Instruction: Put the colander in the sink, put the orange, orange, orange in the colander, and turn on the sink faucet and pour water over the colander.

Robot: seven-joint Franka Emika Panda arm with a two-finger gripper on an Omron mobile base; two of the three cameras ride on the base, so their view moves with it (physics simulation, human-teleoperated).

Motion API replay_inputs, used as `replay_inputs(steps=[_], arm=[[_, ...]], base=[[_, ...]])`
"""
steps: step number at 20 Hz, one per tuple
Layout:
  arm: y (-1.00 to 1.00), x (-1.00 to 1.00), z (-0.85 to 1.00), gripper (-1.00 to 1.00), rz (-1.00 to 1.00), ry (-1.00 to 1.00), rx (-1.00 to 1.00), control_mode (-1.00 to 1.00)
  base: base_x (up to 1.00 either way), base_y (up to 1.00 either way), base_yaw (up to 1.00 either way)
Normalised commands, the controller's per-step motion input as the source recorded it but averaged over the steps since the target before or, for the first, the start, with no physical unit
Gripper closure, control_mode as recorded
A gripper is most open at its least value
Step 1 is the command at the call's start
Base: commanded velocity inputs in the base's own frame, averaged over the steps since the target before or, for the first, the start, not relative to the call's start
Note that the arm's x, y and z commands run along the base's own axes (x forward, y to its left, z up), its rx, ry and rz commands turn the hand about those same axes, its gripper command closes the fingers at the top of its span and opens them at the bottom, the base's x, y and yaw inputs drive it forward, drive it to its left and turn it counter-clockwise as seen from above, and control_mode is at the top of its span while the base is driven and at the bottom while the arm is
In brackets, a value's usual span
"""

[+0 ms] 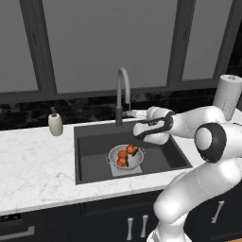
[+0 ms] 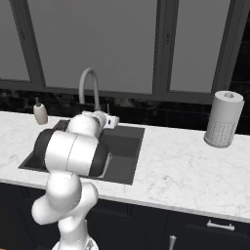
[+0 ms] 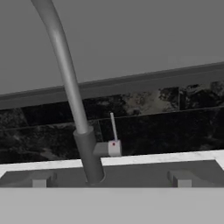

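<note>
Already stowed: colander in sink holding three oranges; outstanding: faucet lever, no water visible, my gripper spread wide before it.

White marble counter running under my arm, dark sink sitting recessed in it, beige soap dispenser standing left of the basin, faucet rising behind it, paper towel roll standing far right
</note>
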Motion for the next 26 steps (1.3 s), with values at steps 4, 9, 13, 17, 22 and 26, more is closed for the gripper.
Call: replay_inputs(steps=[4,9,13,17,22,26], arm=[[0.0,0.29,-0.1,-1.0,0.0,-0.05,0.0,-1.0],[0.0,0.36,-0.1,-1.0,0.0,-0.06,0.01,-1.0],[0.08,0.34,-0.14,-1.0,0.0,-0.09,0.0,-1.0],[0.3,0.18,-0.19,-1.0,0.0,-0.12,0.0,-1.0],[0.2,0.06,-0.41,-1.0,0.0,-0.13,0.0,-1.0],[0.11,0.0,-0.33,-1.0,0.0,-0.07,0.0,-1.0]], base=[[0.0,0.0,0.0],[0.0,0.0,0.0],[0.0,0.0,0.0],[0.0,0.0,0.0],[0.0,0.0,0.0],[0.0,0.0,0.0]])
